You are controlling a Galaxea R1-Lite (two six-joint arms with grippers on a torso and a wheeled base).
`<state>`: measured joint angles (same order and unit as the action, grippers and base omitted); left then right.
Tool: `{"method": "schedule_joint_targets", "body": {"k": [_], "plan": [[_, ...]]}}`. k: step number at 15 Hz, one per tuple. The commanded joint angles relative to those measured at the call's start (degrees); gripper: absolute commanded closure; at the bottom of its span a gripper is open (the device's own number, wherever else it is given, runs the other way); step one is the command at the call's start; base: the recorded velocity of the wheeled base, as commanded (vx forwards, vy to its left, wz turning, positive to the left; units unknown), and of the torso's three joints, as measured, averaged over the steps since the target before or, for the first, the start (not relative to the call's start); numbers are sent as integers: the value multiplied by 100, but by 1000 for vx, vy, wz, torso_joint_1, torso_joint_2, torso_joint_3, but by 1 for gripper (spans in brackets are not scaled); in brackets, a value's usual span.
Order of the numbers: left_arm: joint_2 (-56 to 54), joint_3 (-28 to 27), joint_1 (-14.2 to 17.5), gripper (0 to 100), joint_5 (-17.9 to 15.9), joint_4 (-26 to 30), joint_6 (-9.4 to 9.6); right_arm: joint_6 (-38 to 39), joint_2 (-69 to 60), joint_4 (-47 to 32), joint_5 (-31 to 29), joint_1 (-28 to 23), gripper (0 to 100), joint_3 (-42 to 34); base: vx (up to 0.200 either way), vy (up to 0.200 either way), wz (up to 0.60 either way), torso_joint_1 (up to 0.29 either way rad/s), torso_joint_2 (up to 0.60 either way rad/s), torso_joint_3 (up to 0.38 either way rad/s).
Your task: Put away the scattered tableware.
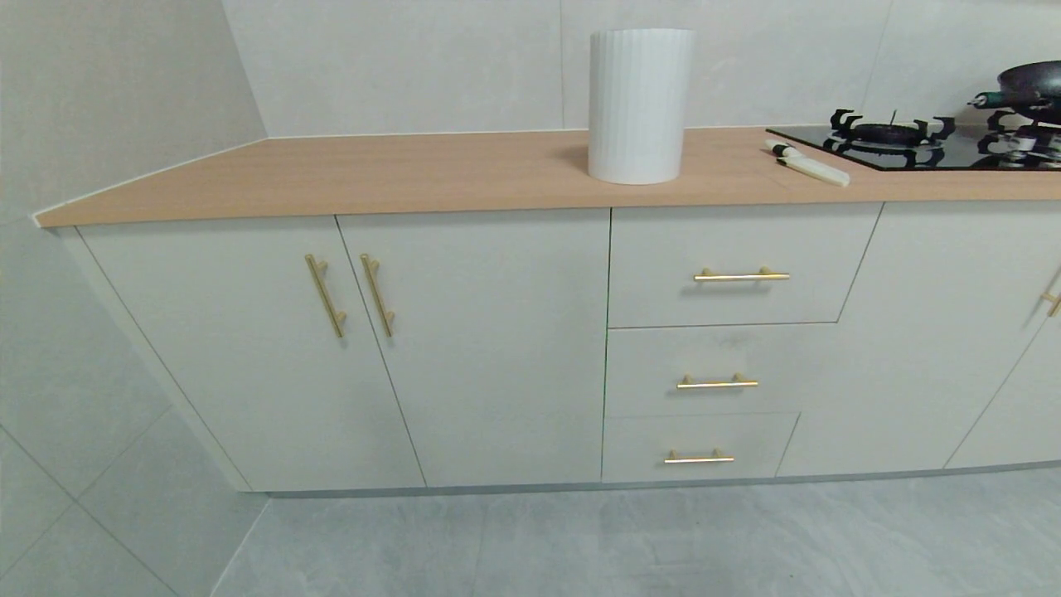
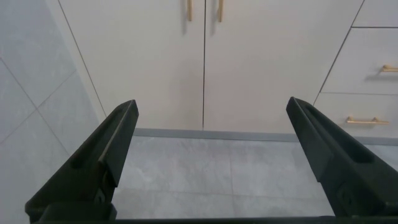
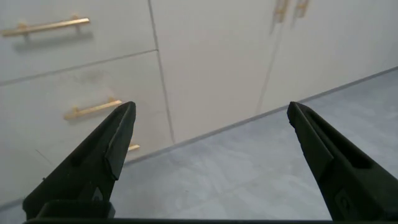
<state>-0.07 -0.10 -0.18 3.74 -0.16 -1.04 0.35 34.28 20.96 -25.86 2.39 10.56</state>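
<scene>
Knife [image 1: 808,163], cream-white, dark-banded handle, flat on wooden counter [image 1: 414,174]; left gripper [image 2: 211,106], right gripper [image 3: 211,107] fingers apart.

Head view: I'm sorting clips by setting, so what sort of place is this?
Likely a kitchen: a wooden countertop over cabinet drawers, a gas hob carrying a pan, and a knife lying beside it.

Tiled walls [image 1: 398,66], grey floor [image 1: 663,539], cream cabinets [image 1: 497,348], wooden countertop [image 1: 398,174].

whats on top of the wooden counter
A tall white ribbed container, a pale utensil beside the black hob, and a pan on it. The container's inside is hidden by its wall.
</scene>
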Motion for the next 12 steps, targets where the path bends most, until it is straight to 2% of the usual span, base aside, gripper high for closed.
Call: {"method": "schedule_joint_targets", "body": {"k": [1, 4, 8, 11, 12], "plan": [[7, 1, 1, 0, 4, -2, -2, -343, -2452, -1779, 19, -90, 0, 271, 0, 0, 0, 0, 0, 0], [7, 1, 1, 0, 4, -2, -2, -387, -3164, -2008, 177, -116, 0, 96, 0, 0, 0, 0, 0, 0], [7, 1, 1, 0, 4, -2, -2, -334, -3428, -1955, 1100, -221, 0, -977, 0, 0, 0, 0, 0, 0], [7, 1, 1, 0, 4, -2, -2, -97, -3428, -1788, 1970, -221, 0, -1056, 0, 0, 0, 0, 0, 0], [7, -8, 1, 0, 4, -2, -2, -71, -3428, -2104, 2357, -221, 0, -1056, 0, 0, 0, 0, 0, 0]]}}
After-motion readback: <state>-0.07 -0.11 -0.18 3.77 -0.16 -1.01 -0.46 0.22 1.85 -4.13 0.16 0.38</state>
